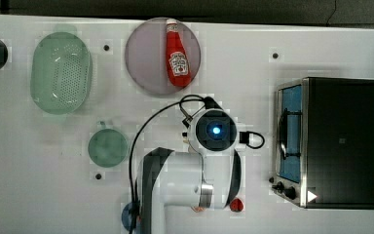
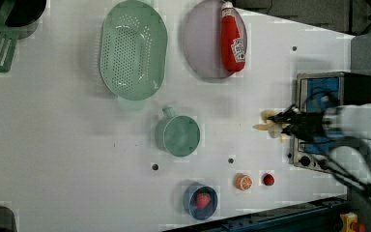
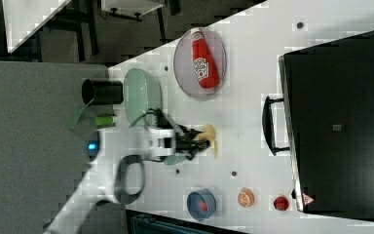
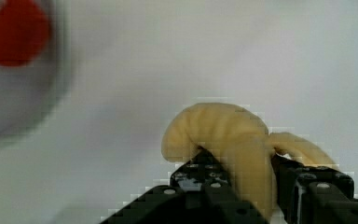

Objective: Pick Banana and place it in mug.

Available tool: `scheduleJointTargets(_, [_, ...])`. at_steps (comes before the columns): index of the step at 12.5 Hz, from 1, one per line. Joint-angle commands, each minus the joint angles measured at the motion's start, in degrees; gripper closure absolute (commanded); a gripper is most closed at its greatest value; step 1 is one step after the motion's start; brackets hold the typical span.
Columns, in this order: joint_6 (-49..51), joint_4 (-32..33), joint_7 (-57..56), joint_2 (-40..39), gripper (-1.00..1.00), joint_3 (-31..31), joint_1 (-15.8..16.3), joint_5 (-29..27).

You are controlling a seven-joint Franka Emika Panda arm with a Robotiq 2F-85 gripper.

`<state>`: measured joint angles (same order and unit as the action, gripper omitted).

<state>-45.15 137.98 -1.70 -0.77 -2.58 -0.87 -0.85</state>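
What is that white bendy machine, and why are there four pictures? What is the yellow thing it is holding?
The white bendy machine is a robot arm. Three cameras off the arm watch the white table, and a fourth sits on the arm's wrist, just behind its black jaws. In the wrist view the jaws are closed on a pale-yellow curved banana piece. On the table lie a round dull-green mug, a pale-green oval colander with holes, a red ketchup bottle on a grey round plate, a dark-blue bowl holding a red strawberry, a round orange slice, a small red fruit, and a black toaster oven. The banana should go into the mug.
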Motion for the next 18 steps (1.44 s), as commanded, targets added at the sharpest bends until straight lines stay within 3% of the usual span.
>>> scheduleJointTargets(1, [12.6, -6.2, -0.1, 10.0, 0.32, -0.3, 0.3, 1.3])
scheduleJointTargets(4, [24.6, -12.5, 0.0, 14.8, 0.32, 0.6, 0.6, 1.3])
scheduleJointTargets(8, [29.0, -16.2, 6.7, 16.2, 0.32, 6.9, 2.4, 1.2])
scheduleJointTargets(11, [29.4, -16.1, 16.9, 15.8, 0.32, 14.0, 3.4, 0.7])
scheduleJointTargets(15, [28.7, -15.5, 24.6, 13.7, 0.32, 22.4, 3.9, -5.6])
scheduleJointTargets(18, [23.1, -12.8, 32.1, 10.7, 0.32, 26.5, 4.0, -6.7])
